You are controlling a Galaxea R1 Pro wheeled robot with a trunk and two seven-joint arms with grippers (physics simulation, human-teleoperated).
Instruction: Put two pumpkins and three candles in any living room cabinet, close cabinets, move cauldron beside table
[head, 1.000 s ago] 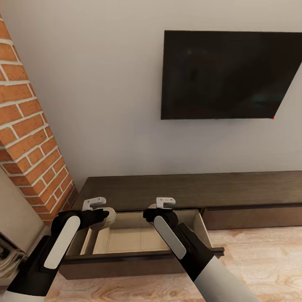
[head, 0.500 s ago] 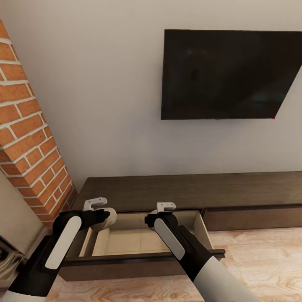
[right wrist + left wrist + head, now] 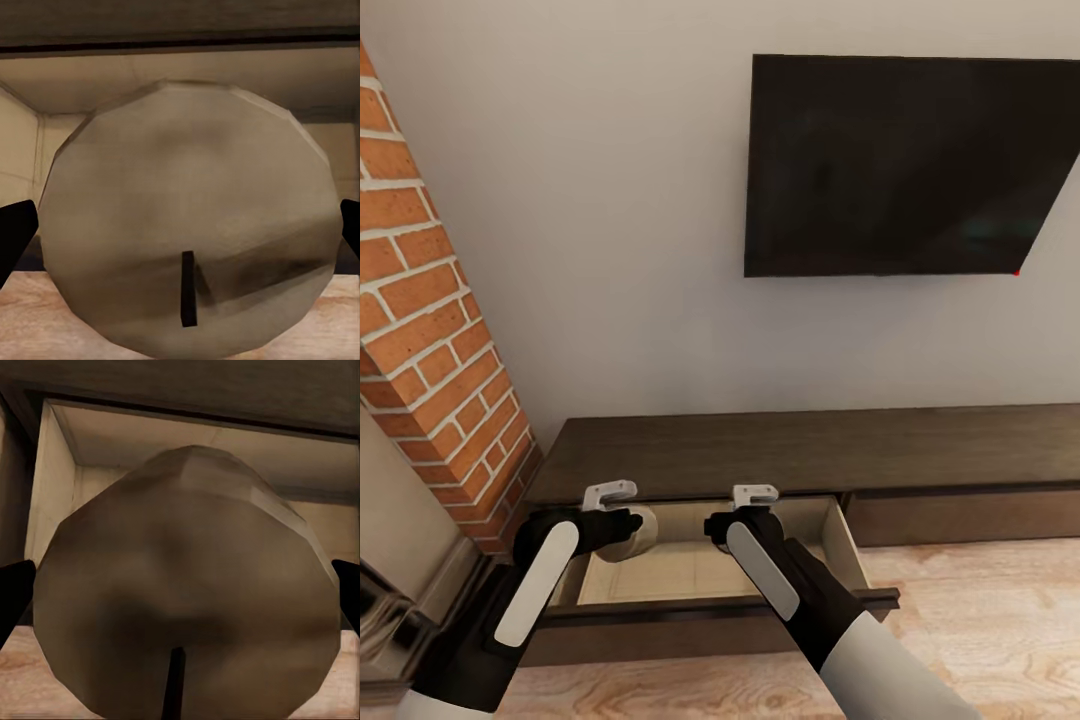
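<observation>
1. Low in the head view, both arms reach over the open drawer [image 3: 700, 560] of the cabinet [image 3: 810, 455], the long dark brown unit running across the lower half of the frame.
2. The left gripper [image 3: 628, 522] sits at lower left, above the drawer's left end, and it's pinching a candle [image 3: 634, 532], a pale rounded shape peeking out past the black fingers.
3. Left wrist view: that candle [image 3: 184, 585] bulks large in the middle of the frame, with a dark fingertip [image 3: 15, 596] at one edge and its twin at the opposite edge, both close against its sides. A thin dark wick [image 3: 173, 682] stands at the bottom centre.
4. The right gripper [image 3: 745, 515] is just right of centre, low in the head view, above the drawer's middle. Its white bracket [image 3: 754, 493] shows over the black wrist.
5. Right wrist view: a second candle [image 3: 187, 217] faces the camera flat-on, round and grey-beige, clamped between black fingertips [image 3: 16, 232] at the frame's two side edges. Its short dark wick [image 3: 188, 298] leans slightly.
6. Behind both candles in the wrist views: pale beige drawer walls and the dark cabinet edge along the top.
7. A black television [image 3: 910, 165] hangs upper right on the pale wall; a brick column [image 3: 430, 330] slants down the left edge; wood floor [image 3: 980, 620] at lower right.
</observation>
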